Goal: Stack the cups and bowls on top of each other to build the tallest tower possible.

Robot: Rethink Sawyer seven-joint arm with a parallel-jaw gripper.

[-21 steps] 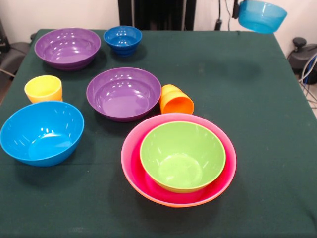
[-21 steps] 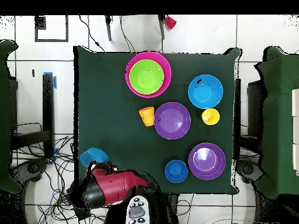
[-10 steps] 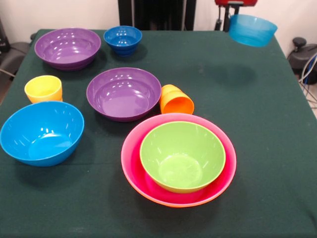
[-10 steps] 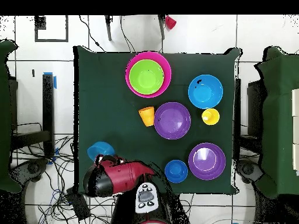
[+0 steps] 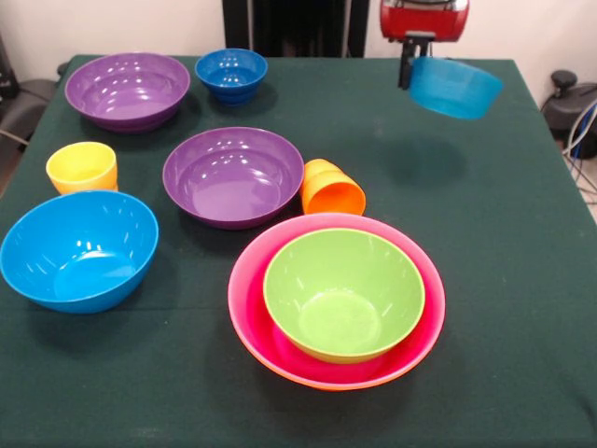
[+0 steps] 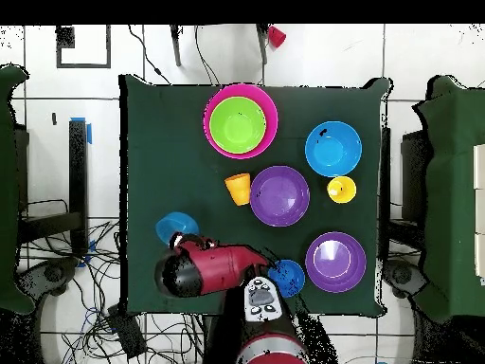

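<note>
Dark green cloth covers the table (image 5: 522,308), which stands on a white tiled floor (image 6: 426,57) with cables trailing round its far side. On the cloth sit two purple bowls (image 5: 233,175), a small dark-blue bowl (image 5: 231,74), a light blue bowl (image 5: 77,249), an upright yellow cup (image 5: 82,167) and an orange cup (image 5: 330,189) on its side, close to the tower (image 5: 337,299), a green bowl nested in the pink and orange ones. Over the table's open side the gripper (image 5: 408,67) holds a tilted teal bowl (image 5: 454,88) by its rim, clear of the cloth.
</note>
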